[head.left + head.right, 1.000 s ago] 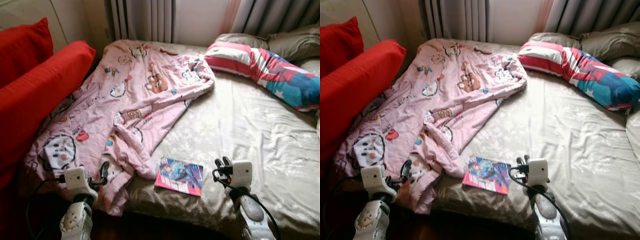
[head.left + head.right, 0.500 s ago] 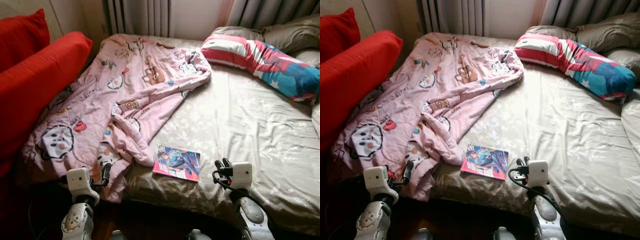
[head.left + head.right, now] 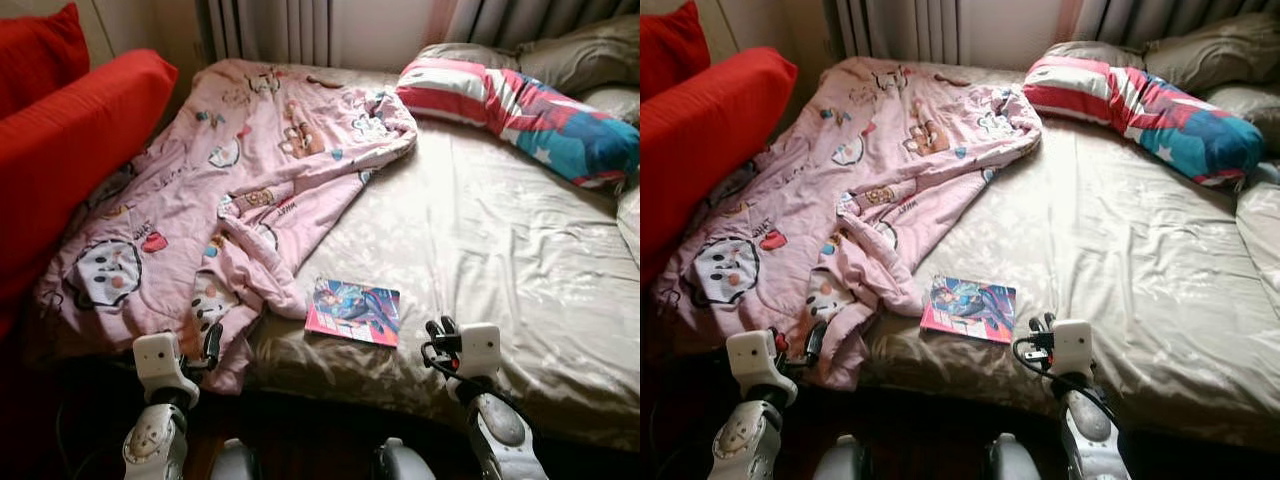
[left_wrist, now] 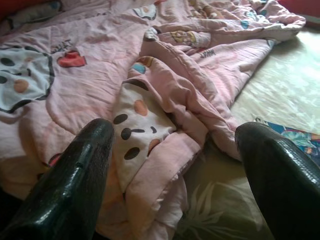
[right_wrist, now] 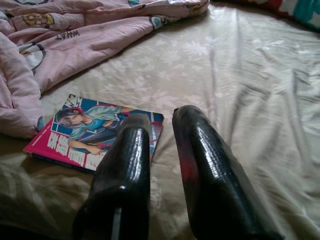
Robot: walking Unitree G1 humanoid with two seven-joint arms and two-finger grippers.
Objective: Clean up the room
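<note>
Head views: robot stood at bed (image 3: 520, 260) edge, pink blanket (image 3: 230, 190) rumpled across its left half, comic book (image 3: 353, 311) flat on sheet nr the foot, betw. both grippers. L wrist view: left gripper (image 4: 175, 165) hung over the blanket hem w/ fingers spread wide, holding nothing. R wrist view: right gripper (image 5: 162, 150) pointed just beside the book, fingers nearly together, apparently empty; step looked like approach, next move prob. needs R fingers parted to take the book.

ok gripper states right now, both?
Left gripper: open, empty, at the pink blanket edge.
Right gripper: nearly shut, empty, beside the comic book.
</note>
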